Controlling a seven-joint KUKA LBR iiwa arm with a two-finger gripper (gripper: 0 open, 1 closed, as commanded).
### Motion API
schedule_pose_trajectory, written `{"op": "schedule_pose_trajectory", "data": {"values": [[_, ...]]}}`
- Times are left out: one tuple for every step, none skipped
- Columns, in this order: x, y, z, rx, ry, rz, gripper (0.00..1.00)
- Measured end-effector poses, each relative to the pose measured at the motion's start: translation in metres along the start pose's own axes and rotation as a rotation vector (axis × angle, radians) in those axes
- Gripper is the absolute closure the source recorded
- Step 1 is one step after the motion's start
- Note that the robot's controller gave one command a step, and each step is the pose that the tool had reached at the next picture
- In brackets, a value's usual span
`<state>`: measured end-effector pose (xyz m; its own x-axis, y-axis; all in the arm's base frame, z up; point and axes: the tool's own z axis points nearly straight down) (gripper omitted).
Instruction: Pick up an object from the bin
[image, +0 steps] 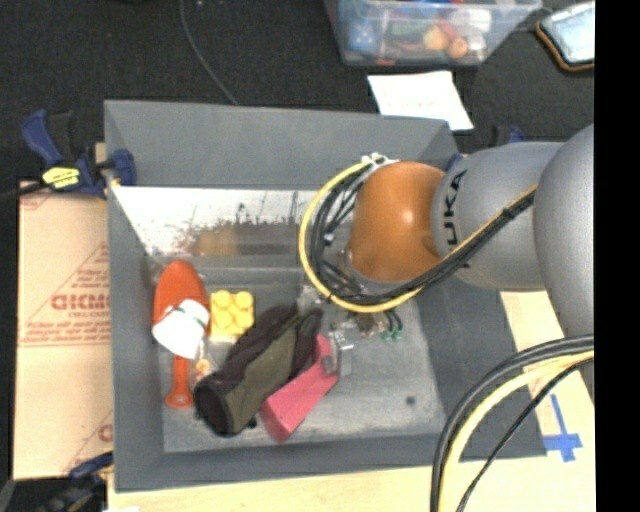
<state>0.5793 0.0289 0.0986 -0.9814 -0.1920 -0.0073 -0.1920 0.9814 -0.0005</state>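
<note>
End effector (338, 345) low in bin (270, 150) — beside pink block (298, 398).

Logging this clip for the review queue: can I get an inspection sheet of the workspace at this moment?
Surface: grey metal bin, floor bare on its right side, back wall scuffed.
Job's things: pink block lies tilted at the front middle, against a dark cloth.
Clutter: yellow studded block and an orange tool with a white cap on the left.
Grippers: gripper is low in the bin, at the pink block's upper end, beside the cloth.
Cables: yellow and black cables loop round the orange wrist cover; more arc past the bin's lower right.
Surroundings: clear plastic box and white paper lie beyond the bin.
</note>
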Motion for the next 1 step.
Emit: {"op": "schedule_pose_trajectory", "data": {"values": [[0.0006, 0.0008, 0.0199, -0.002, 0.011, -0.029, 0.0]]}}
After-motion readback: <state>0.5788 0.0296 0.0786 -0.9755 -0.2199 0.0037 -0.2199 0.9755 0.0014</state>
